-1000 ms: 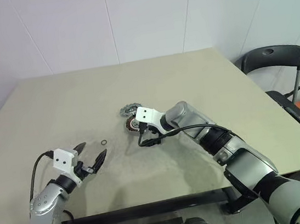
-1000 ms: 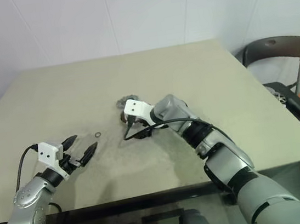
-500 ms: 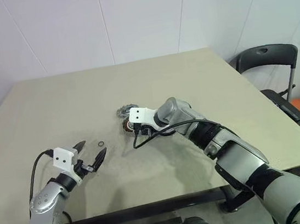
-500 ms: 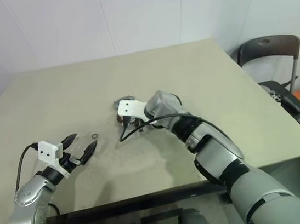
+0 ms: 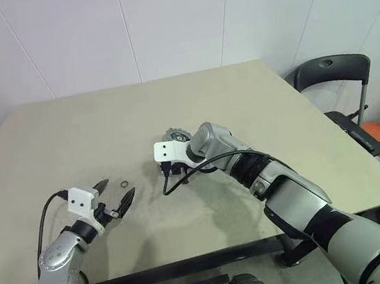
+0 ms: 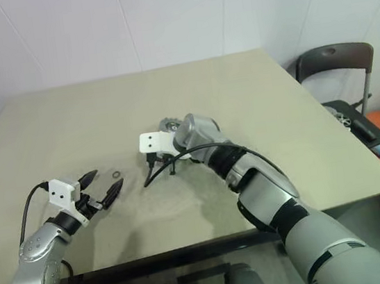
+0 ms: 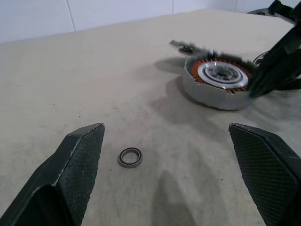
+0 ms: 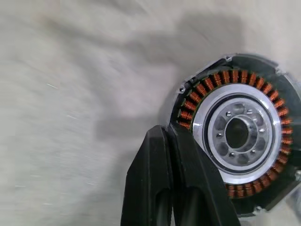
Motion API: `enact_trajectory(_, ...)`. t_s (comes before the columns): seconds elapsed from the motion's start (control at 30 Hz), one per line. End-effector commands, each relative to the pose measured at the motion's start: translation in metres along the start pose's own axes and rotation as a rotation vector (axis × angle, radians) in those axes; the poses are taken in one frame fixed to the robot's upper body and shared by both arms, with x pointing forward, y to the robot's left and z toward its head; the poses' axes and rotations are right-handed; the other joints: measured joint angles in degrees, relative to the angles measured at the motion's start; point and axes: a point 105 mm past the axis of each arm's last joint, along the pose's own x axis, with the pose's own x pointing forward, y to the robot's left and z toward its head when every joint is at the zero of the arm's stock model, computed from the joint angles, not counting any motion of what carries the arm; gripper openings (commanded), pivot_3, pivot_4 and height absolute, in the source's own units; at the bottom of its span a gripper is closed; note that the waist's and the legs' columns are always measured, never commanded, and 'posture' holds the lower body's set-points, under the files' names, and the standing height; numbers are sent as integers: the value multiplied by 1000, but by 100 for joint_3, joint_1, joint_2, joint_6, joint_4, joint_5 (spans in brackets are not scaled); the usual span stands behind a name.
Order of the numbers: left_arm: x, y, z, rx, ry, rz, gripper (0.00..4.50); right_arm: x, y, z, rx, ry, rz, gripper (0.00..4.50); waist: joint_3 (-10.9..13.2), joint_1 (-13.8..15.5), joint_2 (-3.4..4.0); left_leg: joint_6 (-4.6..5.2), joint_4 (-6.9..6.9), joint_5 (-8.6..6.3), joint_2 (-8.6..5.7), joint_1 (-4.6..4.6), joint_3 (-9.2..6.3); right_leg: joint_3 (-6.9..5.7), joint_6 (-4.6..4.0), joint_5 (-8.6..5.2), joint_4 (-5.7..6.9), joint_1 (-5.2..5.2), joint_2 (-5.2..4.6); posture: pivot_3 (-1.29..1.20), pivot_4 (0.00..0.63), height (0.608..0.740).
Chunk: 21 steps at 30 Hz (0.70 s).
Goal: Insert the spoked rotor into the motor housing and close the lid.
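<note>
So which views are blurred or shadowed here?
Right wrist view: table smeared by motion, motor housing fairly sharp, soft shadow beside it. Left wrist view: far fingers soft, small ring sharp. Head views: even light, no glare.

Head stereo overhead; wrist close-ups

**Surroundings of the work surface**

A wide beige matte table [image 5: 69, 130] carries a small thin dark metal ring [image 5: 123, 184] lying flat on its near part. A black plastic chair with grey metal legs [image 5: 332, 78] stands beside the table's right edge, before white wall panels [image 5: 174, 25].
</note>
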Motion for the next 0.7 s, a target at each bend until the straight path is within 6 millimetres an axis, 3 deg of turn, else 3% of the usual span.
enact_trajectory(0.03, 1, 2, 10, 30, -41, 7, 4500, -23, 11, 30, -107, -111, 57, 20, -1, 11, -1, 0, 0, 0, 0, 0, -2, -1, 0, 0, 0, 0, 0, 0, 0, 740)
enact_trajectory(0.17, 1, 2, 10, 31, -39, 4, 4500, -36, 37, 25, -197, -133, 162, 20, -2, 52, -3, 1, 1, -1, -4, -1, -8, -8, 1, 0, -2, 6, -5, 0, 0, 740)
enact_trajectory(0.37, 2, 2, 12, 35, -39, 1, 4500, -40, 55, 3, -213, -93, 230, 20, -2, 81, -3, 0, 5, 1, -3, 4, -8, -8, 0, 0, -2, 8, -2, 0, 0, 740)
enact_trajectory(0.7, 3, 2, 13, 38, -41, -3, 4500, -37, 64, -5, -195, -97, 259, 20, -2, 142, -3, -2, 7, 2, -2, 7, -6, -8, 0, 0, 0, 8, 1, 0, 0, 740)
